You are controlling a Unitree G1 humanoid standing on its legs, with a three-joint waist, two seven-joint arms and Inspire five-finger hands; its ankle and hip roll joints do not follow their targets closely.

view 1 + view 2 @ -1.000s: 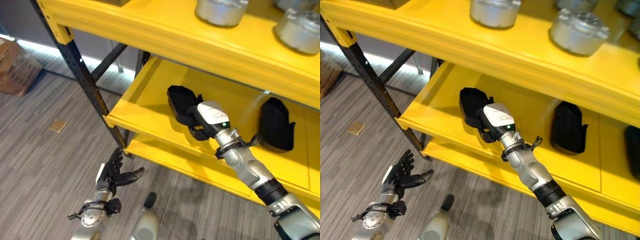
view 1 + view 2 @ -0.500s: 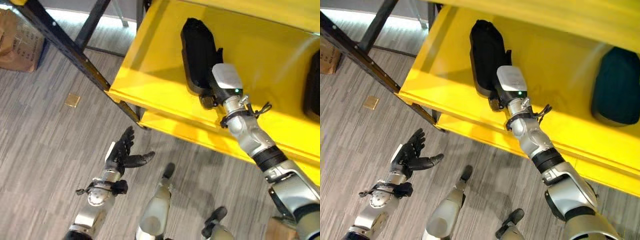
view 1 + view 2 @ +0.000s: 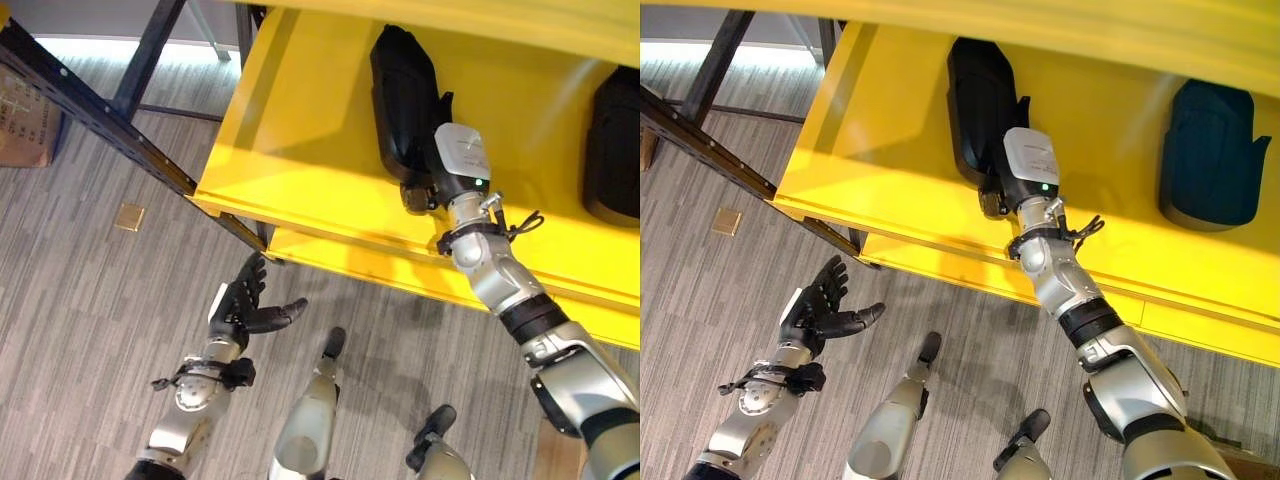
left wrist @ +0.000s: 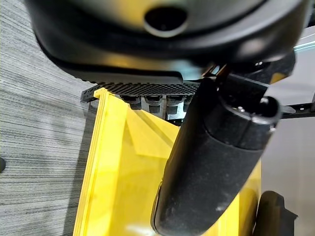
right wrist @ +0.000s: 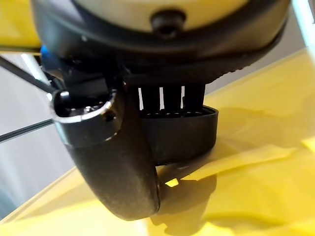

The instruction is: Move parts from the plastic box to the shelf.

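The right hand reaches onto the yellow shelf, where it holds a black part just above the shelf board. The right hand's own wrist view shows its fingers laid over the near end of that part and the thumb alongside it, so the hand appears closed on the part, which is still held above the board. By that, this placement looks nearly done: what seems left is to set the part down, let go and draw the arm back. A second black part sits on the same board, well apart toward the robot's right, so at least 1 part is up on this level. The left hand hangs low over the grey floor, fingers spread wide, holding nothing. The plastic box is not visible, so how many parts remain cannot be judged. How firmly the right fingers grip is hard to tell, since the hand hides the contact.
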